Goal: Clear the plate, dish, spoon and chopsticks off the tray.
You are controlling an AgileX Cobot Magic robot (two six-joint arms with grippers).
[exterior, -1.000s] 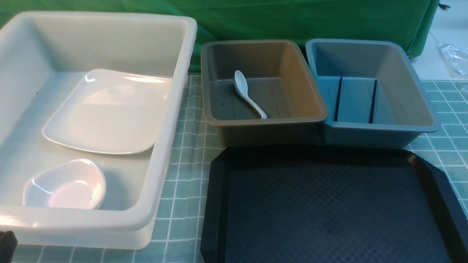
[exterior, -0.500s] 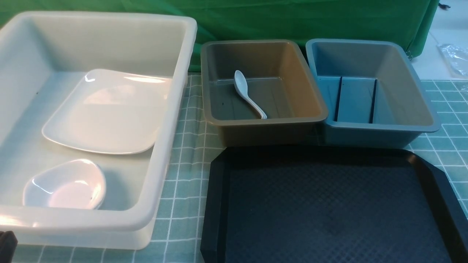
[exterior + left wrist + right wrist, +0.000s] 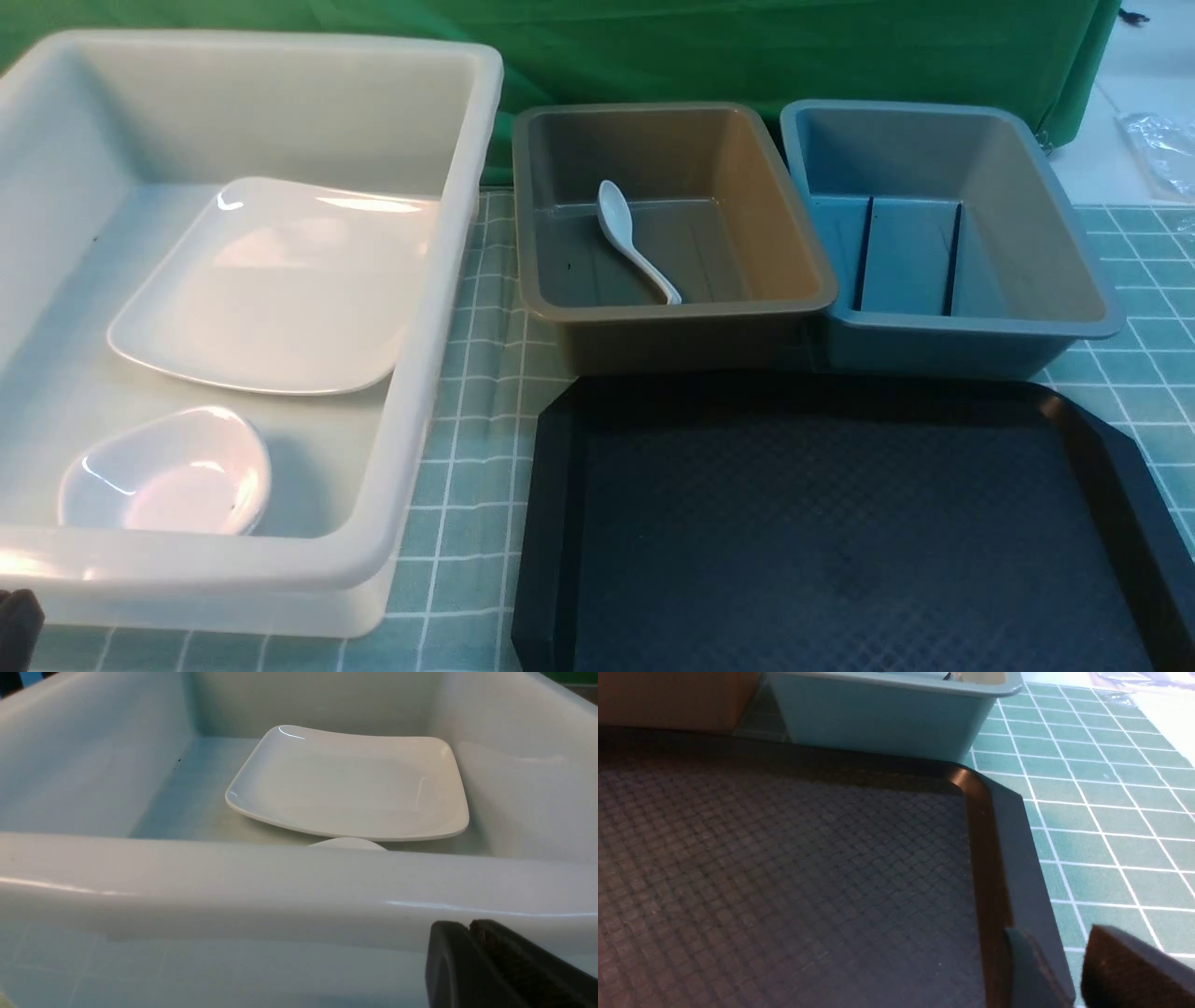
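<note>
The black tray (image 3: 840, 523) lies at the front right with nothing on it; it also fills the right wrist view (image 3: 784, 868). The white plate (image 3: 271, 289) and a small white oval dish (image 3: 168, 471) lie in the big white bin (image 3: 439, 308). The plate also shows in the left wrist view (image 3: 350, 784). The white spoon (image 3: 635, 241) lies in the brown bin (image 3: 803, 271). The black chopsticks (image 3: 952, 257) lie apart in the blue bin (image 3: 1083, 280). My left gripper (image 3: 468, 926) is shut and empty, outside the white bin's near wall. My right gripper (image 3: 1057, 947) is open and empty over the tray's right rim.
A green checked mat (image 3: 476, 373) covers the table, and a green cloth (image 3: 747, 47) hangs behind the bins. The brown and blue bins stand in a row behind the tray. A dark part of my left arm (image 3: 14, 625) shows at the front left corner.
</note>
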